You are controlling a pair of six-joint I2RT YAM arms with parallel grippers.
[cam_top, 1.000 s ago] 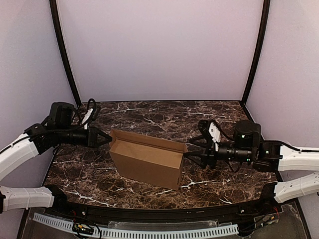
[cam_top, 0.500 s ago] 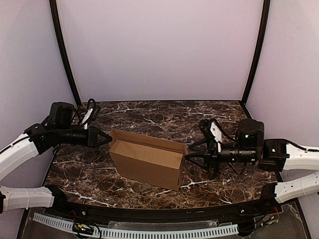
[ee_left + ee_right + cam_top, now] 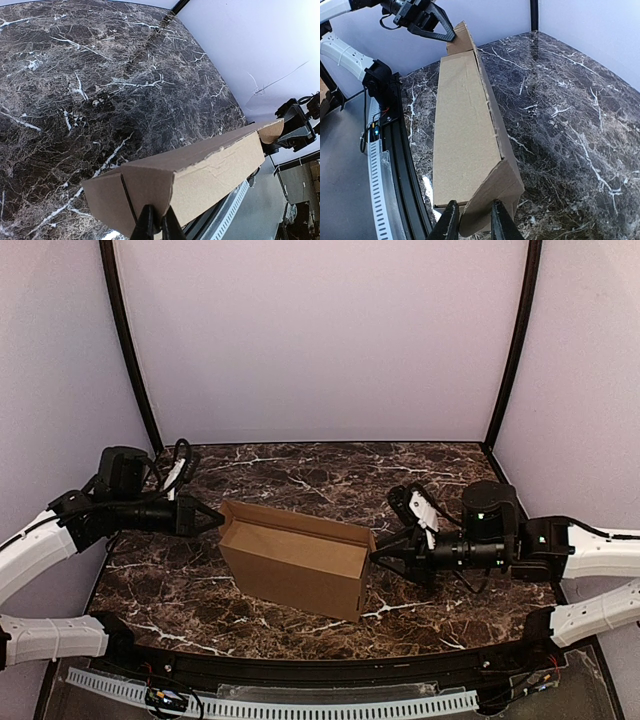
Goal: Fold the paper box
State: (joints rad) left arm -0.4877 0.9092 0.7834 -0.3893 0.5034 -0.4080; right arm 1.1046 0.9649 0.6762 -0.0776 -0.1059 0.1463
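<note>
Dark marble table [image 3: 300, 465] (white-veined) carries the brown paper box [image 3: 295, 560]

Your left gripper [image 3: 210, 519] held level, jaws pinched on the paper box [image 3: 295, 565] at its left end, your right gripper [image 3: 378, 558] opposite, jaws astride the right flap, grip unclear

Plain brown paper box [image 3: 292, 565], partly folded, upright, top covered, flaps still up.

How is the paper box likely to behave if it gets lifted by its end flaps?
Probably light: the paper box is thin, hollow cardboard. It would likely flex or skew, being only partly folded and pinched by the left gripper at one thin end flap. The flap inside the right gripper looks easy to crumple.
</note>
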